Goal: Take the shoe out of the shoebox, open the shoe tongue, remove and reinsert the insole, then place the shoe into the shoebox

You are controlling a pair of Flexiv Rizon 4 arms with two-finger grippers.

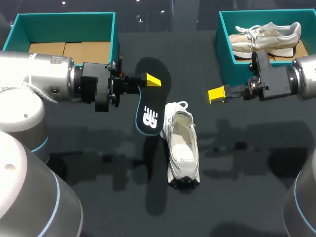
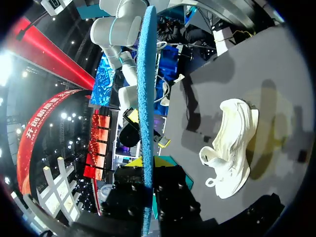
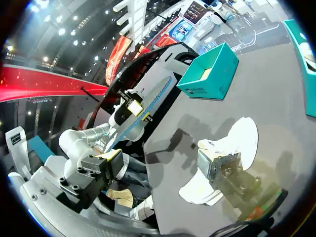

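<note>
We note the insole [image 1: 149,111] is out of the shoe and off the table [image 1: 247,173], pinched near its far end in the left gripper [image 1: 148,80], whose fingers are closed on it. It hangs just to the left of the shoe [image 1: 181,145], and their long axes run roughly parallel, far to near. The shoe lies on the table between the two boxes with its opening facing up and its laced end nearest the insole's lower tip. The right gripper [image 1: 217,94] stands apart, on the shoe's far right, with its fingers spread and holding nothing. We judge that reinsertion needs the insole swung right over the opening, so the left arm is better placed.
</note>
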